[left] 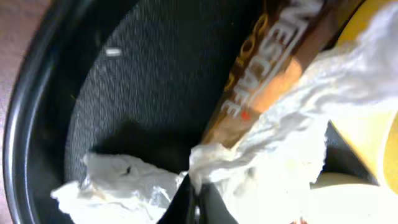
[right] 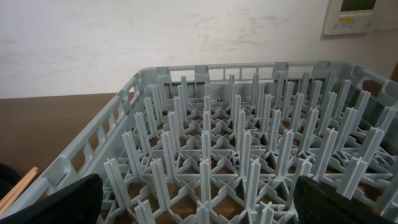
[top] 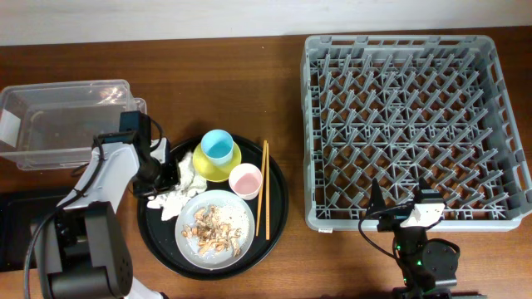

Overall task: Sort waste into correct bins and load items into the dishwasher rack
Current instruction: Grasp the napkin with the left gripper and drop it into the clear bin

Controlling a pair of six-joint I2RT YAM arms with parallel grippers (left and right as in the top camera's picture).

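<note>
My left gripper (top: 166,175) is down in the round black tray, shut on the crumpled white napkin (top: 178,198). In the left wrist view the closed fingers (left: 199,205) pinch the napkin (left: 267,155), and the gold foil wrapper (left: 261,68) lies just beyond it against the yellow bowl (left: 370,134). The light blue cup (top: 218,146) stands in the yellow bowl (top: 205,168). The pink cup (top: 245,180), chopsticks (top: 263,191) and plate (top: 235,218) with food scraps (top: 212,230) are also on the tray. My right gripper (top: 407,213) is open and empty at the rack's (top: 416,116) front edge, its fingers (right: 199,199) spread wide.
The round black tray (top: 278,208) holds everything at centre. The clear tub (top: 58,124) stands at the left, behind my left arm. The shallow black tray (top: 17,228) is at the front left corner. The rack (right: 205,143) fills the right wrist view.
</note>
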